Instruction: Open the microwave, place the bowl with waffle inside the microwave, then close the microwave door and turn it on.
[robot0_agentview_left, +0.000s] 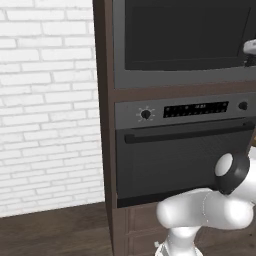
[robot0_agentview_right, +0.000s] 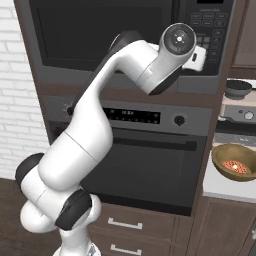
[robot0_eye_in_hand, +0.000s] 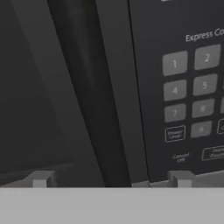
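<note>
The microwave (robot0_agentview_left: 185, 75) sits high in the brown cabinet, and its dark glass door (robot0_agentview_right: 100, 35) is shut. In the hand view my gripper (robot0_eye_in_hand: 111, 179) is open and close to the microwave front. Its two fingertips (robot0_eye_in_hand: 41, 178) straddle the vertical handle strip (robot0_eye_in_hand: 120, 87) at the door's right edge. The keypad (robot0_eye_in_hand: 192, 87) lies just to the right of that strip. My white hand (robot0_agentview_right: 196, 57) is pressed up near the keypad (robot0_agentview_right: 212, 30). A golden bowl with a reddish waffle (robot0_agentview_right: 233, 162) rests on the counter to the right, away from the gripper.
The oven (robot0_agentview_right: 150, 165), with knobs, a display strip and a bar handle (robot0_agentview_left: 185, 134), sits directly under the microwave. A dark pan (robot0_agentview_right: 237, 89) stands on the stove at the right. Drawers (robot0_agentview_right: 127, 222) are below the oven, and a white brick wall (robot0_agentview_left: 47, 100) is to the left.
</note>
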